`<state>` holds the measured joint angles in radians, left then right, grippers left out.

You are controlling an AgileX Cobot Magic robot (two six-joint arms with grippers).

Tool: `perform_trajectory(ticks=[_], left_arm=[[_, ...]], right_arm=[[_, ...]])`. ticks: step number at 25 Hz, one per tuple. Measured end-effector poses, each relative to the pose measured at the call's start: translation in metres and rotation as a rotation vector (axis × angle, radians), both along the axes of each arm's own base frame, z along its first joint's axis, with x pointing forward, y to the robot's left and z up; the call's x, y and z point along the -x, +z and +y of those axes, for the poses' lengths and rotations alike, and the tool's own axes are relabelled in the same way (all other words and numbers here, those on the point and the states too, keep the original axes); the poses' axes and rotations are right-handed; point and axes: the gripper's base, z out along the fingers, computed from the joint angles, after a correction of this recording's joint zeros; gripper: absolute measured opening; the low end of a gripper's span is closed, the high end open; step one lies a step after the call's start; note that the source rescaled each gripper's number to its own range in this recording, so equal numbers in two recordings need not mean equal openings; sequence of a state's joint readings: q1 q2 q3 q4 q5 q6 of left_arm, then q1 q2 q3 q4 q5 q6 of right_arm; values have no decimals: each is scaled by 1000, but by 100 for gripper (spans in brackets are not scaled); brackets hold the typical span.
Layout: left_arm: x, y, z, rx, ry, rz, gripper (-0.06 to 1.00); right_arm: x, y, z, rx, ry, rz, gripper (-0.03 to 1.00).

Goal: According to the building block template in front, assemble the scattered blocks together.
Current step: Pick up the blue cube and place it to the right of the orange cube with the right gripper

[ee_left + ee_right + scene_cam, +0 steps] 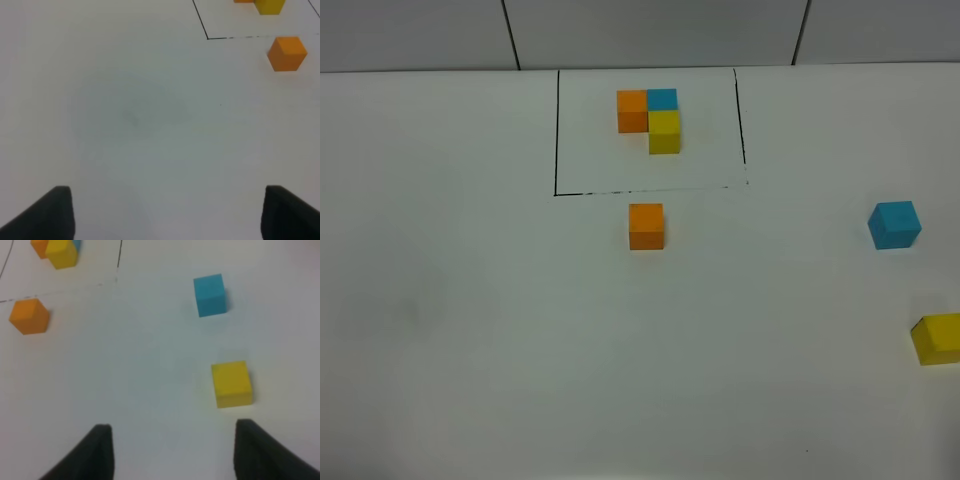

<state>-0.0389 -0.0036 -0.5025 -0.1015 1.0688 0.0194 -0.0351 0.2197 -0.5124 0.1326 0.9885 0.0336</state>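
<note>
Exterior high crops the yellow block [937, 338].

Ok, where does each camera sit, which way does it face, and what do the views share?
Exterior high: mounted high, looking down on table, template, orange cube, blue cube, yellow cube; no robot parts.
Left wrist: on the left arm, looking past its open left tool toward the orange cube and template.
Right wrist: on the right arm, past its open right tool, at all three cubes.
Shared: all show the orange cube and template.
</note>
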Motion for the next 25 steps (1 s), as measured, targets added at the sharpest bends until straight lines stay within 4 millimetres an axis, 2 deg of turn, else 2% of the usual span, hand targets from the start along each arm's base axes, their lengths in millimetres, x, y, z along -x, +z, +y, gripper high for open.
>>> perform_trajectory(ticks=[3,6,8,12,14,15,21,25], left_arm=[[0,0,0,0,0,0,62],[0,0,0,0,0,0,62],[0,0,0,0,0,0,62],[0,0,0,0,0,0,62],[0,0,0,0,0,0,62],[0,0,0,0,0,0,62],[0,0,0,0,0,0,62],[0,0,0,0,0,0,62]], right_arm=[[-29,0,-1,-6,-9,83,18],[-66,1,-3,-6,-16,163,27],[-95,3,-5,7,-8,221,41],[-160,-4,-8,36,19,353,78],[-193,-14,-10,67,43,421,92],[-207,-16,-11,86,54,437,96],[-283,-56,-16,146,106,573,100],[-318,-88,-17,177,156,639,100]])
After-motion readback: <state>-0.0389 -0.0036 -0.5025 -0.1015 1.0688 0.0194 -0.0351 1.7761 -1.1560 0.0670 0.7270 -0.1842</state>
